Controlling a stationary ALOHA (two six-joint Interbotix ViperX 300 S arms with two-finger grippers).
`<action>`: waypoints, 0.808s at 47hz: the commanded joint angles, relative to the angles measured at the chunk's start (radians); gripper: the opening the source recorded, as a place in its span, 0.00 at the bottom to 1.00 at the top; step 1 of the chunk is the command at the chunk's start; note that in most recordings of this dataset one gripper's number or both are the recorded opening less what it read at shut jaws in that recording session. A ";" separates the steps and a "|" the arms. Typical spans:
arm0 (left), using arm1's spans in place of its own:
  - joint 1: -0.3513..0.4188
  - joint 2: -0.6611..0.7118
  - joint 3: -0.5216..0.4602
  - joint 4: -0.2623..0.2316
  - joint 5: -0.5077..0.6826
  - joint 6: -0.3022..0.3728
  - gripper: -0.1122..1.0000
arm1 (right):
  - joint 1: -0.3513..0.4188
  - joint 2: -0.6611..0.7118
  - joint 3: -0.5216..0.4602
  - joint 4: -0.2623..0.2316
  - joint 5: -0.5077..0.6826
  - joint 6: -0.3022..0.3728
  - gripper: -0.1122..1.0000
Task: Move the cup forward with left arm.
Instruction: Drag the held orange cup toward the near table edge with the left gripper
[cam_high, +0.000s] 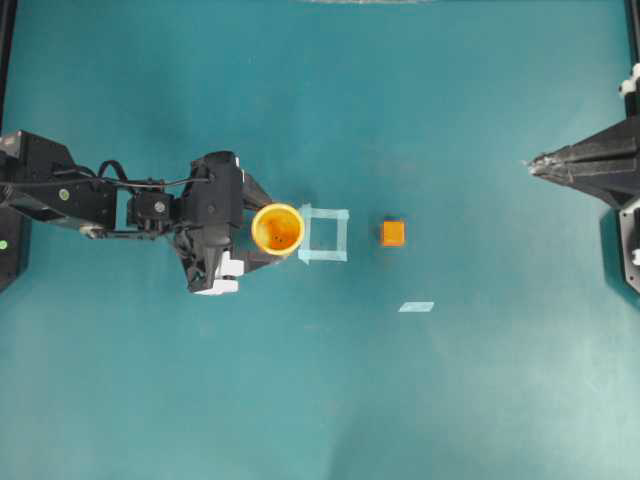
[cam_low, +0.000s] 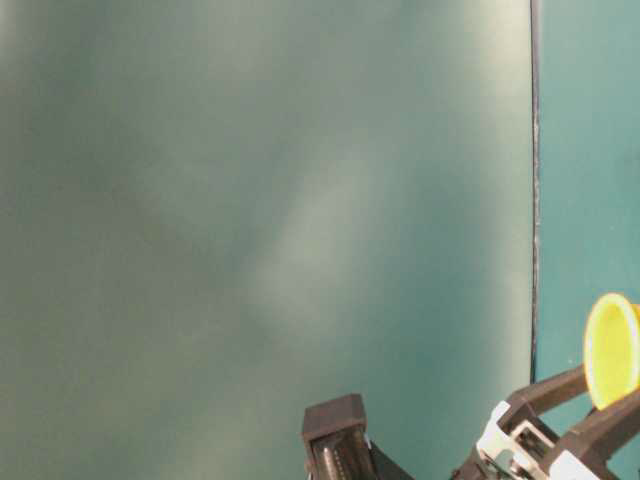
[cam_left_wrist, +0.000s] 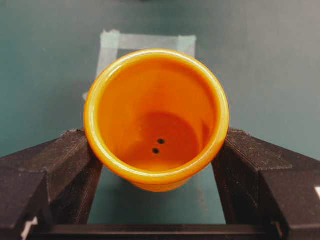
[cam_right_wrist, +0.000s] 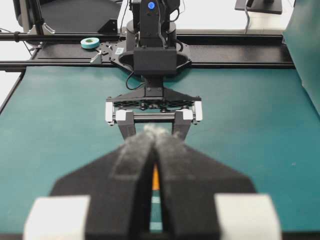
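Observation:
The yellow cup with its orange inside stands left of the table's middle, just left of a pale tape square. My left gripper reaches in from the left, one black finger on each side of the cup. In the left wrist view the cup fills the gap and both fingers press its sides below the rim. The table-level view shows the cup at the right edge. My right gripper stays at the far right, shut and empty, its tips together.
A small orange cube lies right of the tape square. A short tape strip lies on the teal table below and to the right of it. Black frame rails run along the left and right edges.

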 joint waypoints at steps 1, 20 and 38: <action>-0.014 -0.018 -0.003 -0.002 -0.017 -0.002 0.69 | -0.002 0.002 -0.034 0.003 -0.005 0.002 0.10; -0.117 -0.028 0.044 -0.021 -0.121 -0.017 0.69 | -0.002 0.002 -0.034 0.003 -0.005 0.002 0.10; -0.270 -0.009 0.018 -0.034 -0.110 -0.017 0.69 | -0.002 0.002 -0.034 0.003 -0.003 0.006 0.10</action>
